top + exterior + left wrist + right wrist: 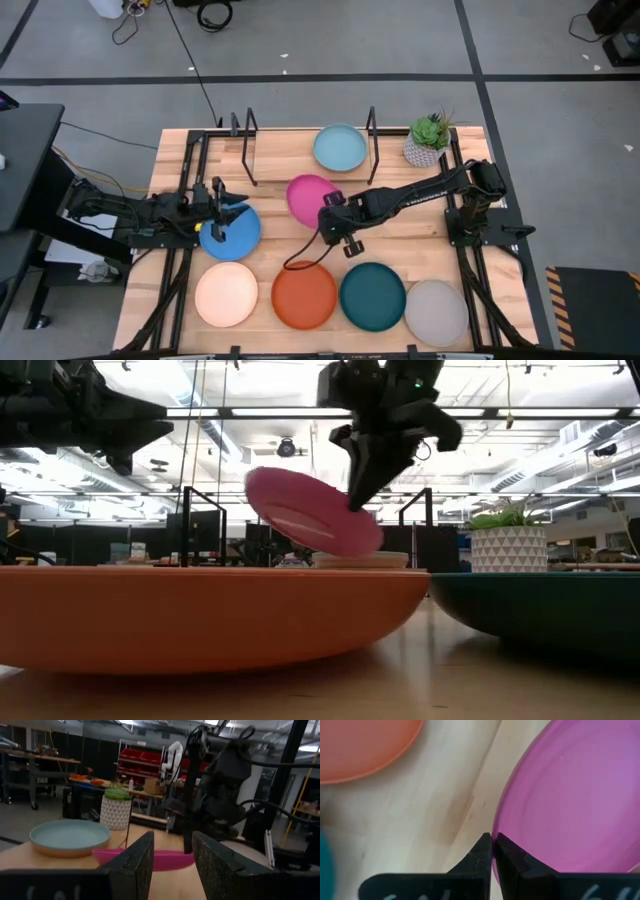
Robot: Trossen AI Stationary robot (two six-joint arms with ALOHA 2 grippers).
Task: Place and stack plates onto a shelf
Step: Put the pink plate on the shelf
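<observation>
The right claw (491, 851) pinches the magenta plate (310, 198) by its rim, tilted above the desk (270, 255). The left claw (172, 862), parted, hovers over the blue plate (236, 232). So thin an edge grip could let it slip.

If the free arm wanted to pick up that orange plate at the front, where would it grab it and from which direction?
Probably by the rim. The orange plate lies flat with a low raised edge, so one finger could go just inside the rim and one outside, coming down from above. Its far edge, toward the shelf, looks freest; the cream plate and dark teal plate crowd its sides. The right gripper holds the magenta plate the same way.
</observation>
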